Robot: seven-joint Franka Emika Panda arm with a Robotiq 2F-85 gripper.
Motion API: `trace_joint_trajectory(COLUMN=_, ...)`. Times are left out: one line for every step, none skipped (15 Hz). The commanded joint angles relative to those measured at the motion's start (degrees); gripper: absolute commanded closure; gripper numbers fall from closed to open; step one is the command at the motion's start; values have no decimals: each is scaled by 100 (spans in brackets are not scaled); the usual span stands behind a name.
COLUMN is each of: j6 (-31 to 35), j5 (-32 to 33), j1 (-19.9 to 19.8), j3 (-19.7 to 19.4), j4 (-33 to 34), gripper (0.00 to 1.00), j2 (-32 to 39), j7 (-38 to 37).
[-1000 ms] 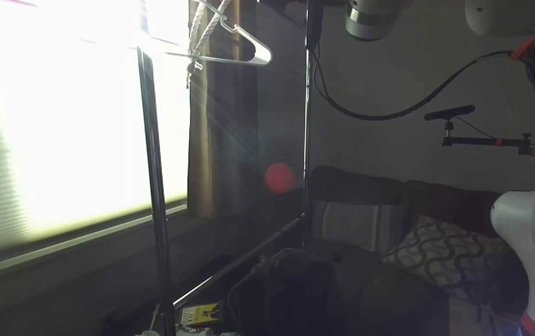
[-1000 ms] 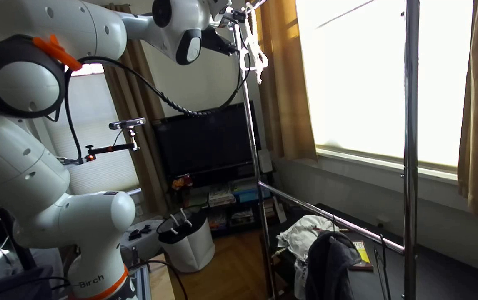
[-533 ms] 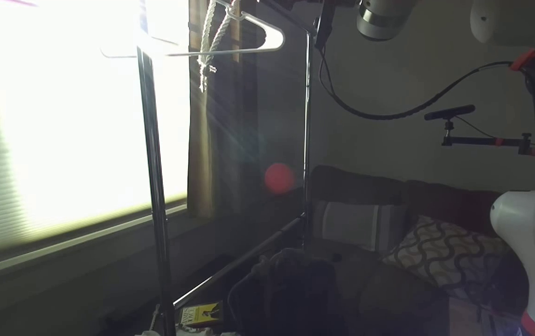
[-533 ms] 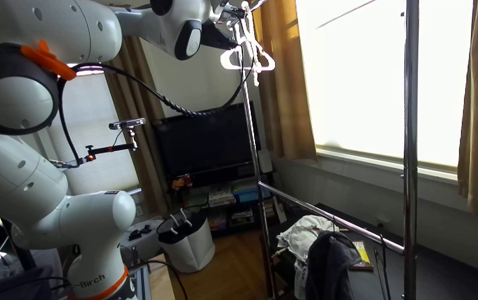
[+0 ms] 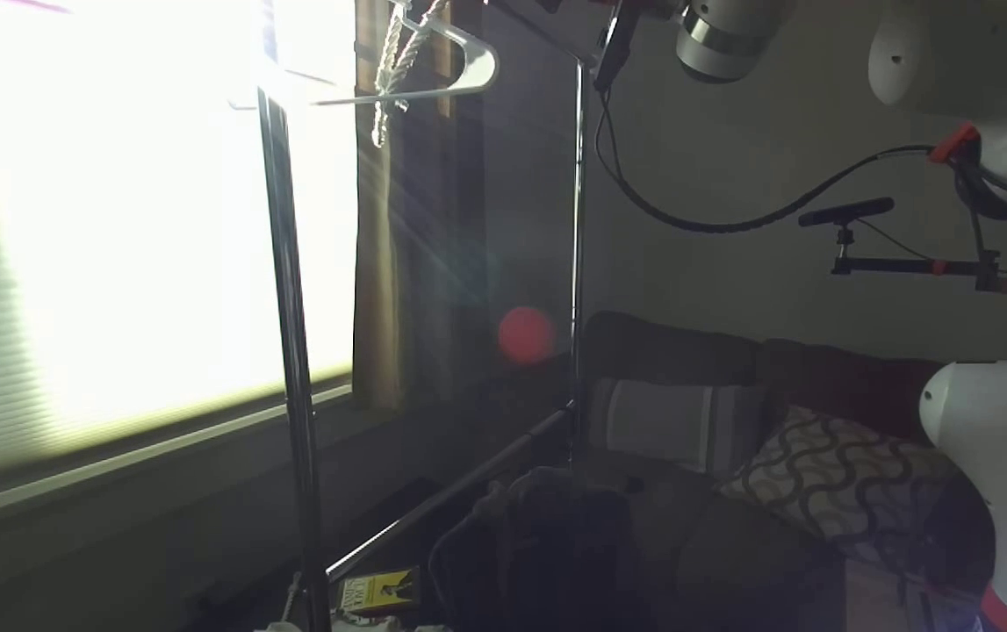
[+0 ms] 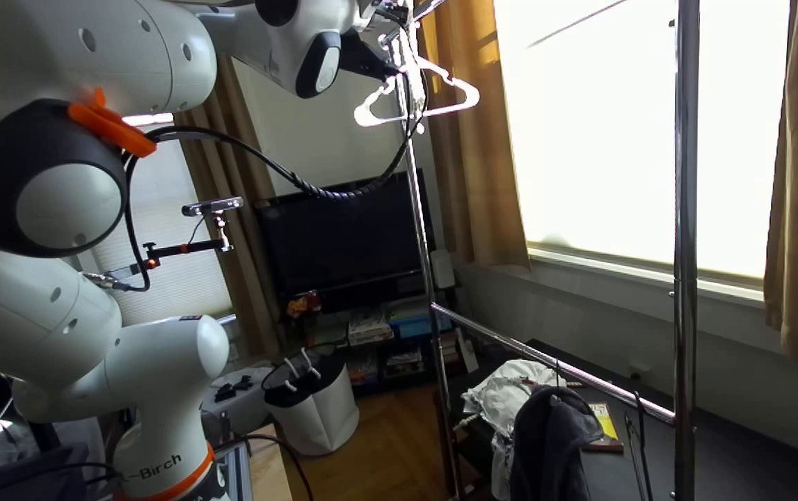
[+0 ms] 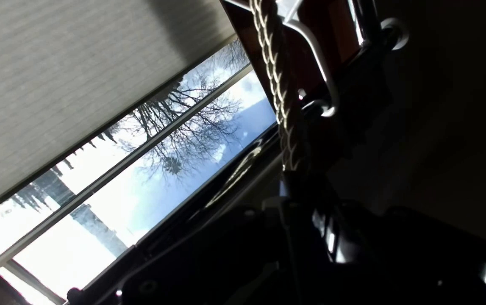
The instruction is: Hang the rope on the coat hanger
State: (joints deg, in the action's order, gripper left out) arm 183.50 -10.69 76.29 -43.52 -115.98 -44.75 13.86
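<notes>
In the wrist view the rope (image 7: 274, 76) runs down into my gripper (image 7: 295, 186), whose dark jaws are closed around its end. Deep shadow hides most of the fingers. Beside the rope, to its right, the white hook of the coat hanger (image 7: 322, 70) reaches the dark rack rail. Both exterior views show the hanger (image 5: 478, 70) (image 6: 451, 109) tilted at the upper edge, with the rope (image 5: 416, 44) (image 6: 418, 90) dangling against its middle. A knot sits near the lower bar. Whether the cord passes through the hanger or only in front, I cannot tell.
A chrome rack pole (image 5: 292, 290) stands close by; another pole (image 6: 685, 209) and a low crossbar (image 6: 552, 362) belong to the same rack. My black cable (image 6: 322, 189) loops beside the far pole. Dark clothing (image 6: 552, 445) hangs below.
The hanger has swung and turned, now showing broader in an exterior view. The rope has shifted with it and its lower end sits slightly higher. My arm has moved a little; the grip stays closed.
</notes>
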Motion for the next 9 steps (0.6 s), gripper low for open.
trace_joint_trajectory(j6=38, j5=322, j1=745, j3=-262, j4=-152, gripper=97, j2=-648, j7=107)
trace_joint_trajectory(j6=24, j5=388, j1=985, j3=-345, j4=-153, gripper=97, j2=-791, j7=148)
trace_joint_trajectory(j6=-12, j5=431, j1=1218, j3=-430, j4=-154, gripper=97, j2=-925, j7=152)
trace_joint_trajectory(j6=-52, j5=471, j1=1423, j3=-500, j4=-152, gripper=97, j2=-1057, j7=152)
trace_joint_trajectory(j6=-75, j5=530, j1=1661, j3=-575, j4=-147, gripper=97, j2=-1217, j7=177)
trace_joint_trajectory(j6=-102, j5=597, j1=1860, j3=-635, j4=-149, gripper=97, j2=-1373, j7=200)
trace_joint_trajectory(j6=-115, j5=672, j1=2067, j3=-677, j4=-153, gripper=97, j2=-1543, j7=246)
trace_joint_trajectory(j6=-117, j5=750, j1=2263, j3=-718, j4=-156, gripper=97, j2=-1711, j7=294)
trace_joint_trajectory(j6=-79, j5=845, j1=2479, j3=-749, j4=-158, gripper=97, j2=-1899, j7=352)
